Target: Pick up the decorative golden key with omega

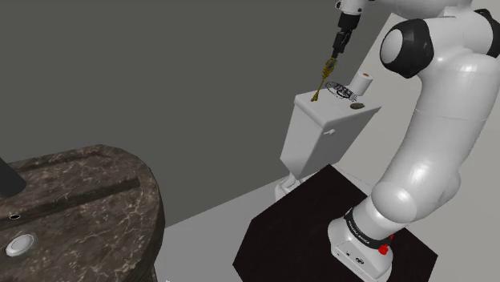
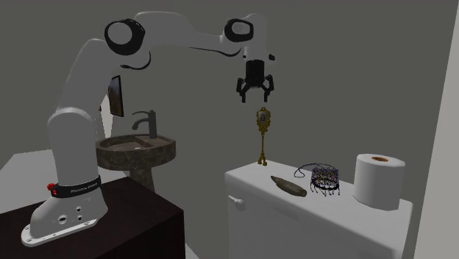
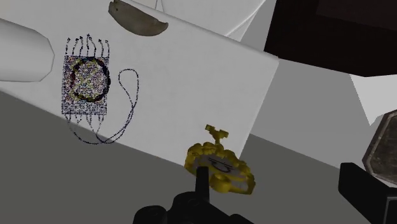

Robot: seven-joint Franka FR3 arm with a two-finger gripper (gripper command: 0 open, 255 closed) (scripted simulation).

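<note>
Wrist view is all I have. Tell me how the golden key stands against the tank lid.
Observer: In the second exterior view the golden key stands upright, tip down at the white tank lid, near that view's left end of it.
Operator: Now give me the gripper's position over it.
Observer: The gripper hangs just above the key's head, fingers spread, not clasping it.
Operator: Report the lid's other end.
Observer: A toilet roll stands upright there, beyond the dark mesh pouch.
</note>
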